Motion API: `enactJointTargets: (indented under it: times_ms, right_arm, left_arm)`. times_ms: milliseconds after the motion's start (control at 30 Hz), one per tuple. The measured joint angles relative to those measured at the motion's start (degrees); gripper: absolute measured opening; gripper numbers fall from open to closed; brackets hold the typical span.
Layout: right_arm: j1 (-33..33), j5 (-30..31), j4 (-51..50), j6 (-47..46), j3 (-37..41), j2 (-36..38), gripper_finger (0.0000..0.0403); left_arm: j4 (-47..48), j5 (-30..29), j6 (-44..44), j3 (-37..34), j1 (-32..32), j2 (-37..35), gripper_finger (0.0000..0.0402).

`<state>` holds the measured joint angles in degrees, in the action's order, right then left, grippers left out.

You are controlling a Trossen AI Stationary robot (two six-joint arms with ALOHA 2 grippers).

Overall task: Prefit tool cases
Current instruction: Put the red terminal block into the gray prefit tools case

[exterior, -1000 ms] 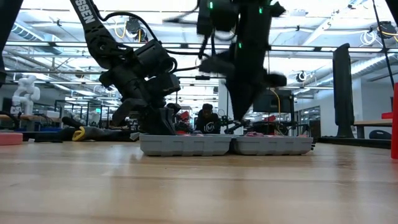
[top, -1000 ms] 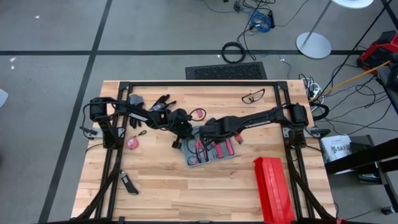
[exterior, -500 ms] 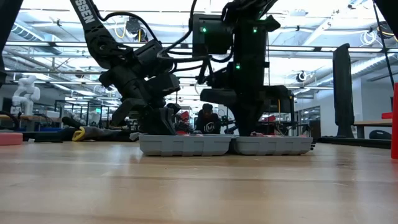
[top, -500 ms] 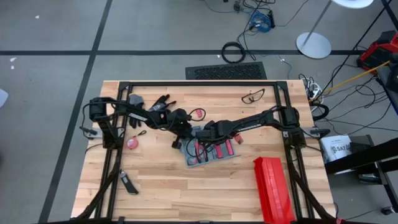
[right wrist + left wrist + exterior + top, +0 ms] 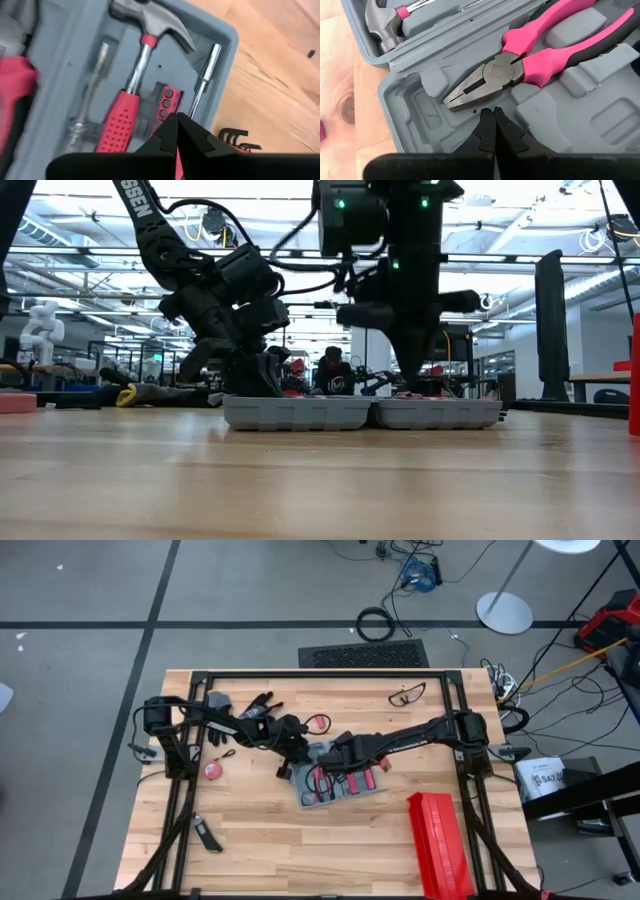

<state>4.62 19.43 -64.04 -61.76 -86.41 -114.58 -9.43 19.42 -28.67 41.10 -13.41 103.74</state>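
High view: the case (image 5: 340, 783) lies open mid-table, both arms bent over it. The left gripper (image 5: 494, 120) is down in the case with fingers pressed together, empty, just short of the pliers (image 5: 520, 65) seated in their slot. The right gripper (image 5: 176, 131) is likewise closed on nothing, above the hammer (image 5: 137, 70) and a screwdriver (image 5: 202, 80). Looks like mid-fitting (most slots seem filled); next, I'd guess, comes pressing tools snug, which needs careful lowering.
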Motion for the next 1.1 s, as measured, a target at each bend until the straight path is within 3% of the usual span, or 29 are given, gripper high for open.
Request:
enactJointTargets:
  times_ms: [433, 833, 1100]
  right_arm:
    - [-0.1, -3.0, 12.1, 0.8, 6.2, 0.1, 0.0000]
    - [-0.1, -3.6, 12.0, 0.8, 6.2, 2.0, 0.0000]
    - [-0.1, -4.1, 11.8, 1.4, 6.0, -0.9, 0.0000]
  left_arm:
    - [0.0, 0.0, -0.1, 0.0, 0.0, 0.0, 0.0000]
    - [0.0, 0.2, -0.1, 0.0, 0.0, 0.0, 0.0000]
    - [0.0, 0.2, -0.1, 0.0, 0.0, 0.0, 0.0000]
